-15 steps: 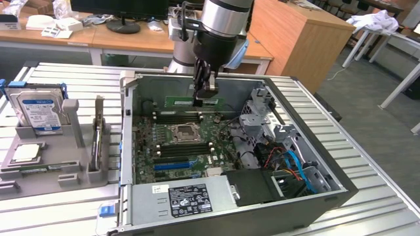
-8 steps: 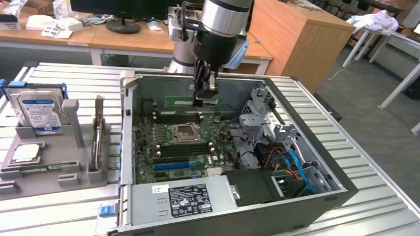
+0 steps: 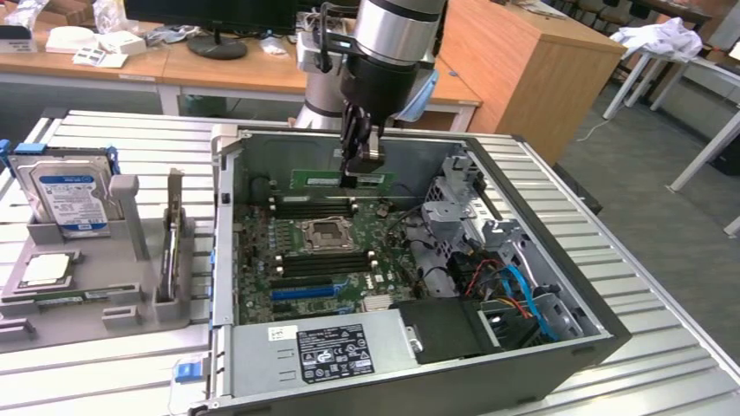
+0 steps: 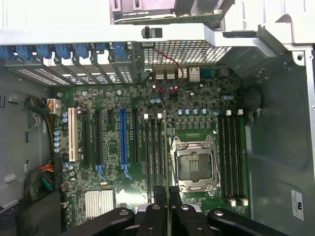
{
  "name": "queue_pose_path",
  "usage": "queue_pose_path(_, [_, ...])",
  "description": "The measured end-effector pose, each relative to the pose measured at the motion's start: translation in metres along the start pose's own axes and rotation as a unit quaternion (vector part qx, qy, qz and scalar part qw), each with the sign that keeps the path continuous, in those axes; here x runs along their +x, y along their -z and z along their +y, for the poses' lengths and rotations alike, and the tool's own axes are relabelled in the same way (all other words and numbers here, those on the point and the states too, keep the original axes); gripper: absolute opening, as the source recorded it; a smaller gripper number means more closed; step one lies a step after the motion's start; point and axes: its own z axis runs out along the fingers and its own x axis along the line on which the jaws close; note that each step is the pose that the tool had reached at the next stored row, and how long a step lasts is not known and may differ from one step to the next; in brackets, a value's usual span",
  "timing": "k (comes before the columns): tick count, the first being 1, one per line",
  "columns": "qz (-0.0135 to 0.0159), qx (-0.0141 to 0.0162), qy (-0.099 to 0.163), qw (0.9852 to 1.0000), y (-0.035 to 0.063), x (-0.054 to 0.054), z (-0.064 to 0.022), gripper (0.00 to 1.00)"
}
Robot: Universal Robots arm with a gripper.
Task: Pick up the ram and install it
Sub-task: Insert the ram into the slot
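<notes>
The ram (image 3: 327, 178), a narrow green stick, hangs edge-down inside the open computer case (image 3: 228, 225), just above the motherboard's far memory slots (image 3: 324, 206). My gripper (image 3: 366, 166) is shut on about the middle of the stick. In the wrist view my gripper (image 4: 168, 196) points down at the board, with the ram (image 4: 168, 209) showing as a thin edge between the black fingers (image 4: 158, 194). Below it run the long black memory slots (image 4: 155, 152), beside the empty processor socket (image 4: 194, 164).
A grey holder tray (image 3: 127, 303) at the exterior view's left carries a hard drive (image 3: 72, 195), a square silver processor chip (image 3: 47, 270) and an upright board (image 3: 173, 234). Inside the case are a power supply (image 3: 324, 351), a drive cage (image 3: 457, 208) and coloured cables (image 3: 515, 290).
</notes>
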Motion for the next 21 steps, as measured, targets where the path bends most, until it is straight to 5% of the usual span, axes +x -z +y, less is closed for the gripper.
queue_pose_path(21, [0.0001,0.0,0.0,1.0,-0.0349,0.001,-0.0022,0.14])
